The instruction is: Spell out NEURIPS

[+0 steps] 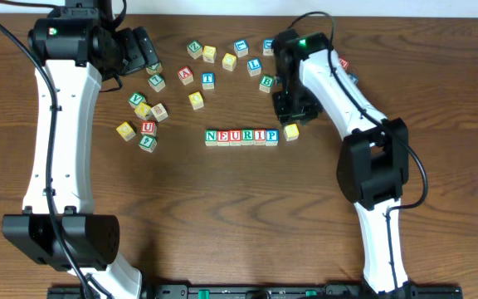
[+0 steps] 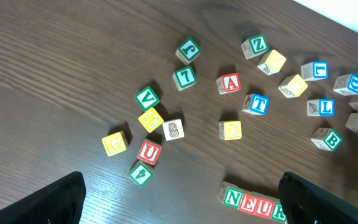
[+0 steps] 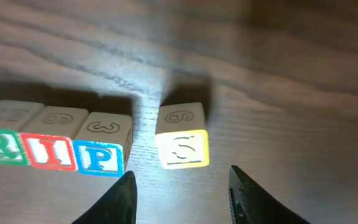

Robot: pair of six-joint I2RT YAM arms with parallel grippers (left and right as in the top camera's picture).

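A row of letter blocks [image 1: 241,136] spells N E U R I P at the table's middle. The yellow S block [image 1: 291,131] stands just right of the P block [image 1: 271,135], a small gap between them. In the right wrist view the S block [image 3: 182,148] sits beside the blue P block [image 3: 99,157]. My right gripper [image 3: 182,202] is open and empty, its fingertips just above the S block. My left gripper [image 2: 179,202] is open and empty, high above the table at the far left, with the row's start [image 2: 253,204] off to its right.
Loose letter blocks lie scattered behind and left of the row: a red A [image 1: 186,75], a blue T [image 1: 208,79], a green B [image 1: 266,83], a blue L [image 1: 254,66], a red U [image 1: 148,127], a yellow block [image 1: 125,130].
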